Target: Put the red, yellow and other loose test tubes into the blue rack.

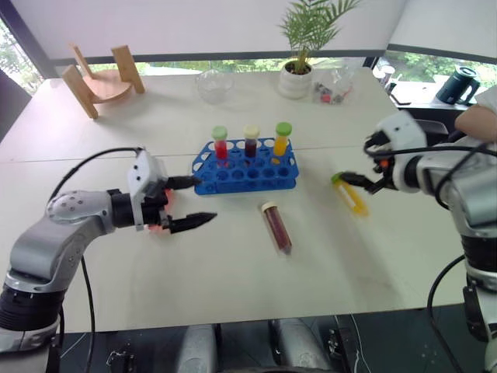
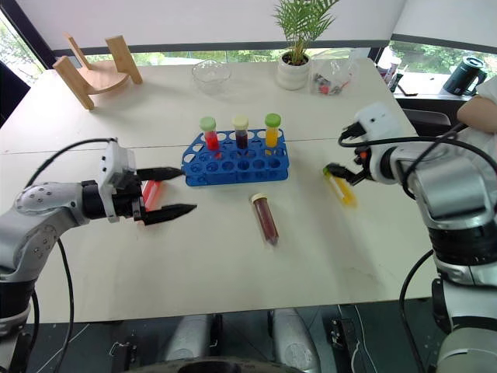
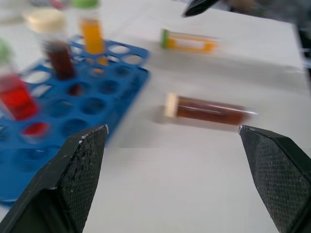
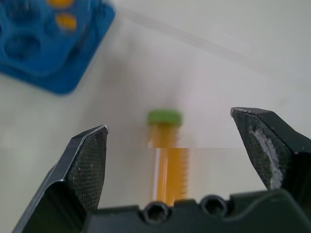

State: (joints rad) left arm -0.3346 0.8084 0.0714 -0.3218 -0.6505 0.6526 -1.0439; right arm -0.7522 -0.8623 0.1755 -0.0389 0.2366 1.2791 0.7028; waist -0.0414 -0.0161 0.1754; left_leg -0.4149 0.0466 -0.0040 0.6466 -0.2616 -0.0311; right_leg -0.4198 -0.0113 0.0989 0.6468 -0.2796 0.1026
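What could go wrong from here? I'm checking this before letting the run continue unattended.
The yellow tube lies loose on the table under the open right tool; a skewed pinch could roll it away. The red tube lies behind the open left tool, beside the blue rack; reaching for it could bump the rack and its three standing tubes.

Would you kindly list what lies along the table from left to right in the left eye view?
Left tool → blue rack → dark brown tube → yellow tube → right tool.
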